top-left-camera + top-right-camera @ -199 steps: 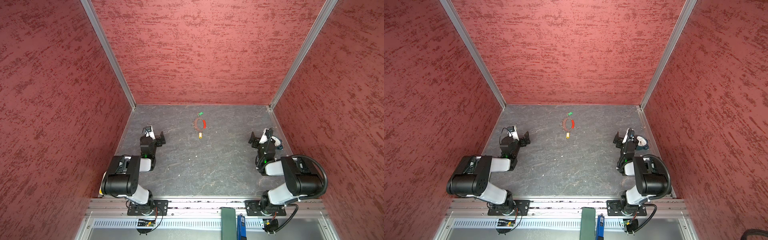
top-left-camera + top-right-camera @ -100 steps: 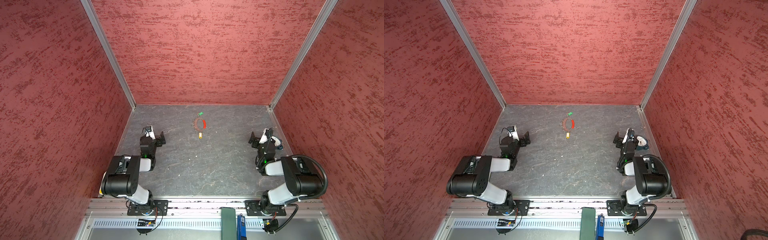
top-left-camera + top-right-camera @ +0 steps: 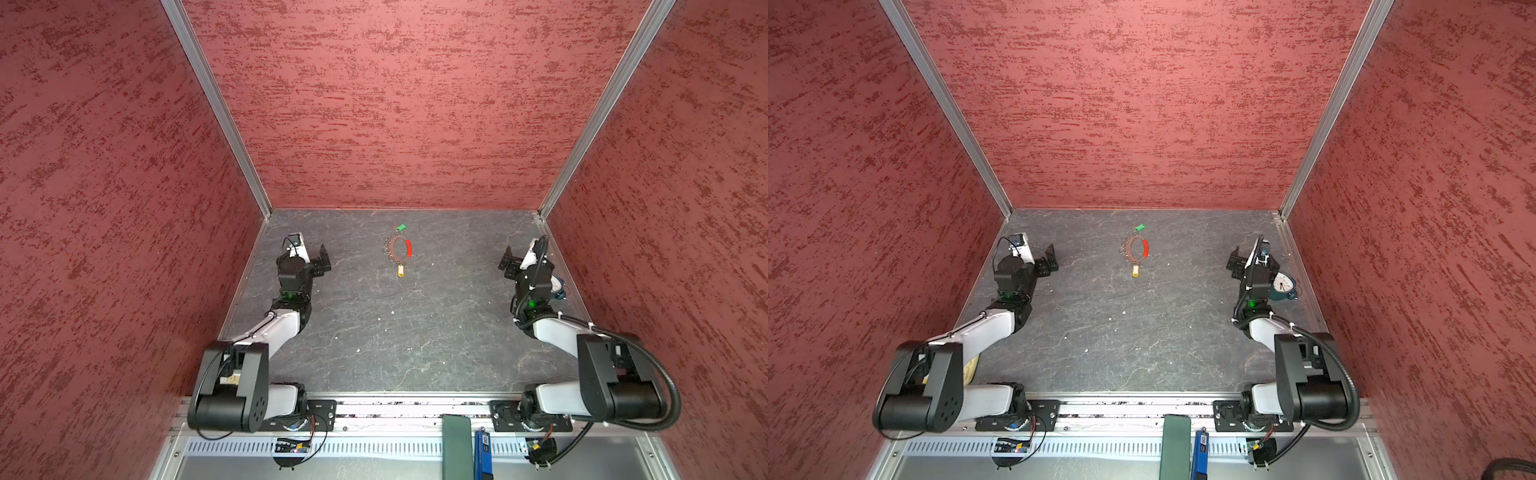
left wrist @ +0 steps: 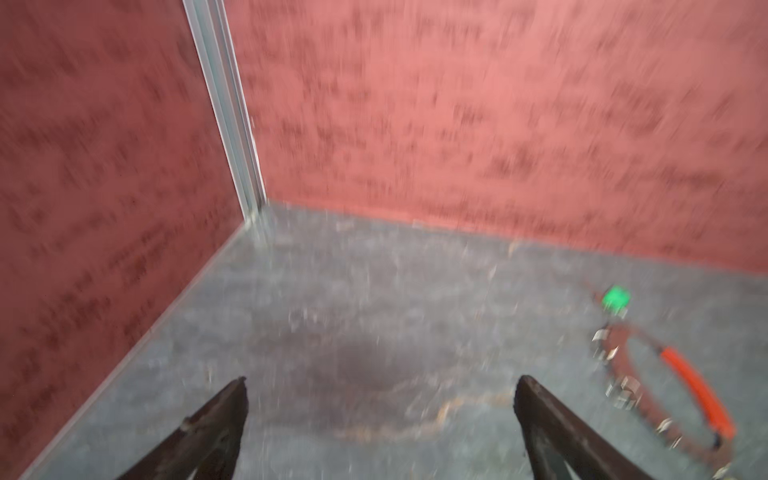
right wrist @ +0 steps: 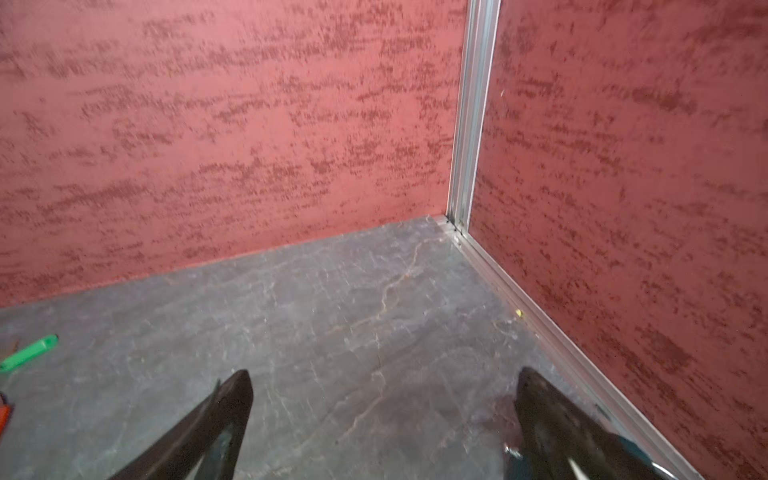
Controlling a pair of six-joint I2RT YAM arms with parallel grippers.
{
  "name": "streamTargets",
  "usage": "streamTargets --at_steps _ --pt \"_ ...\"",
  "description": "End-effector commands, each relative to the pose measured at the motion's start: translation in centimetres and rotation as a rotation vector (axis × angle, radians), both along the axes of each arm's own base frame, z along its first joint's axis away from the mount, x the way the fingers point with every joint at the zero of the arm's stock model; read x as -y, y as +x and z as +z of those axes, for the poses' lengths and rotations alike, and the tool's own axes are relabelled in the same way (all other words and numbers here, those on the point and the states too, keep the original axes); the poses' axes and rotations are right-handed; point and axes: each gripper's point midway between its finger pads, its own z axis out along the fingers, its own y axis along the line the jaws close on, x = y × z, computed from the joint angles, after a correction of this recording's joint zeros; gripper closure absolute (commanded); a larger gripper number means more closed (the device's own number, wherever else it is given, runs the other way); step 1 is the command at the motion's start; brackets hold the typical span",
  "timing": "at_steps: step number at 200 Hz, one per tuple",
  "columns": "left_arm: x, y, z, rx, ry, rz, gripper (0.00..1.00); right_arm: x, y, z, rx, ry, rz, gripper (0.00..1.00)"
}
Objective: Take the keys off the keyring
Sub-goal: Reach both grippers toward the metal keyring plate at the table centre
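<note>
Fingers [image 4: 216,419] of the left gripper [image 4: 382,379] are seen spread fully, with nothing held or touched. Those of the right gripper [image 5: 384,370] are likewise wide and empty. Both grippers are stationed well apart from the keyring [image 3: 390,250], one to each side of it. The yellow key [image 3: 400,271] is laid touching the keyring's near edge, and the green key [image 3: 401,227] is found at its far edge. A first approach is judged to be the step in hand. The keyring is best pinned at its red sleeve [image 3: 409,248] by one gripper, while the yellow key is pinched flat by the other and drawn along the wire.
</note>
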Motion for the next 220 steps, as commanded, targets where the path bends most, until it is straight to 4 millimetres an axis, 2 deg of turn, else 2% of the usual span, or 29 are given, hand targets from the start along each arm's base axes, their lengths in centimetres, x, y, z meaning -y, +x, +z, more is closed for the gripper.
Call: streamTargets --at_steps 1,14,24,38,44,50,56,63,74,85,113,125,128,160,170,187,209,220 --pt "0.2 -0.9 1.3 0.042 -0.074 0.023 0.00 0.7 -0.9 -0.2 -0.039 -0.005 -0.131 0.01" --pt "-0.9 -1.1 2.6 0.110 -0.212 0.096 0.00 1.0 -0.7 0.4 -0.006 0.074 -0.174 0.01" --pt "-2.4 -1.6 2.6 0.113 -0.378 0.193 0.01 1.1 -0.4 0.3 -0.001 0.205 -0.206 0.01" --pt "-4.7 -3.4 -0.3 0.029 -0.677 0.376 0.01 0.8 -0.7 -1.2 -0.066 0.441 -0.254 0.01" --pt "-5.3 -4.0 -1.3 -0.003 -0.790 0.421 0.00 -0.1 -0.3 -1.5 -0.103 0.479 -0.193 0.01" --pt "-5.5 -4.2 -1.6 -0.017 -0.854 0.406 0.00 -1.5 0.5 -1.4 -0.123 0.470 -0.083 0.01" --pt "-5.6 -4.0 -1.6 -0.016 -0.896 0.367 0.01 -2.7 1.0 -1.2 -0.123 0.467 0.000 0.09" --pt "-5.6 -3.8 -1.6 -0.013 -0.945 0.332 0.01 -3.3 1.2 -1.2 -0.107 0.498 0.033 0.15" --pt "-5.6 -3.5 -1.7 -0.013 -1.002 0.277 0.01 -4.3 1.2 -1.4 -0.093 0.544 0.090 0.16" --pt "-5.3 -3.2 -1.5 0.009 -1.033 0.215 0.01 -6.4 1.7 -1.1 -0.132 0.537 0.202 0.17" --pt "-2.9 -2.5 -0.8 0.027 -1.089 0.073 0.01 -12.8 2.4 -1.7 -0.271 0.460 0.423 0.16" --pt "-1.7 -2.0 -0.6 -0.028 -1.088 0.028 0.00 -16.0 2.4 -1.6 -0.306 0.452 0.529 0.08" --pt "-1.3 -1.9 -0.5 -0.044 -1.082 0.009 0.01 -16.7 2.5 -2.4 -0.335 0.453 0.542 0.07" --pt "4.3 -1.5 -0.7 -0.236 -0.956 -0.156 0.00 -24.2 2.7 -4.0 -0.444 0.395 0.714 0.07" --pt "6.6 -1.6 -1.0 -0.290 -0.924 -0.229 0.06 -26.3 2.7 -4.8 -0.472 0.378 0.764 0.08" --pt "9.7 -2.2 -1.9 -0.355 -0.885 -0.328 0.12 -28.8 3.2 -5.6 -0.502 0.373 0.823 0.13" --pt "13.0 -3.0 -3.2 -0.411 -0.819 -0.412 0.19 -31.8 4.0 -6.4 -0.530 0.349 0.884 0.24" --pt "14.4 -3.4 -3.7 -0.433 -0.767 -0.451 0.20 -33.0 4.5 -6.7 -0.536 0.332 0.897 0.26"
